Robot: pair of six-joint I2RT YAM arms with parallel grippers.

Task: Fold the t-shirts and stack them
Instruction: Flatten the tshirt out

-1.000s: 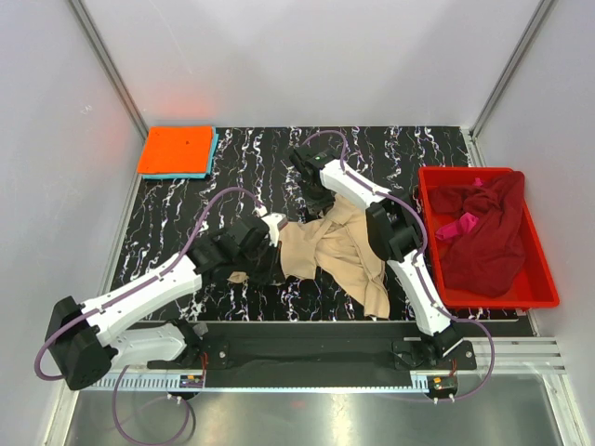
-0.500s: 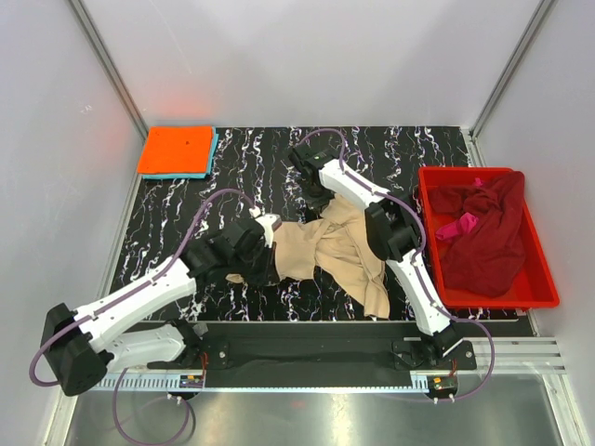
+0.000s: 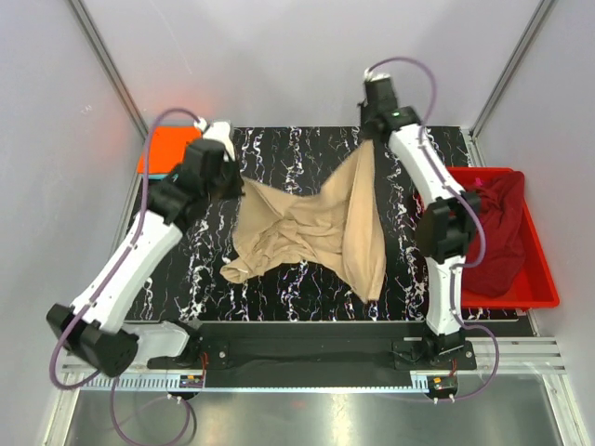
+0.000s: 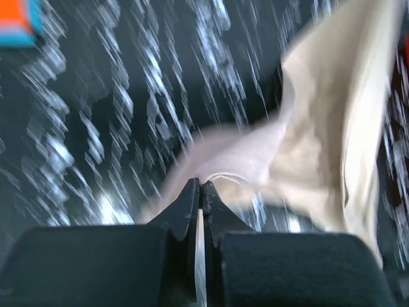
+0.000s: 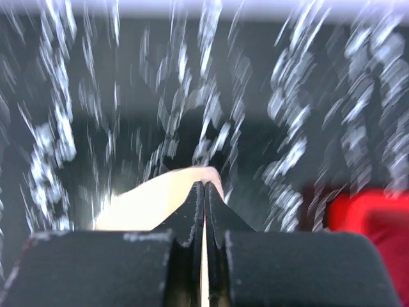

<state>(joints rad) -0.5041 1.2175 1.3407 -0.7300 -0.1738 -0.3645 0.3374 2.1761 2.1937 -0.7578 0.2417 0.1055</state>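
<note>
Hanging between both pairs of fingers, the tan t-shirt (image 3: 316, 223) sags toward the black table (image 3: 279, 153). The left gripper (image 3: 231, 189) pinches one corner tight. The right gripper (image 3: 370, 141) pinches another. The orange t-shirt (image 3: 165, 149) lies folded just beside the left fingers. The maroon t-shirt (image 3: 493, 232) sits in the red bin (image 3: 539, 290), well apart from the right fingers.

I see the tan t-shirt (image 3: 321, 223) lifted by two upper corners, spread wide and crumpled, its lower folds sagging toward the table (image 3: 279, 153). The orange t-shirt (image 3: 163, 149) lies folded flat at the far left corner, on top of a light blue t-shirt (image 4: 36, 25). A maroon t-shirt (image 3: 497, 232) sits bunched in the red bin (image 3: 544, 299).
</note>
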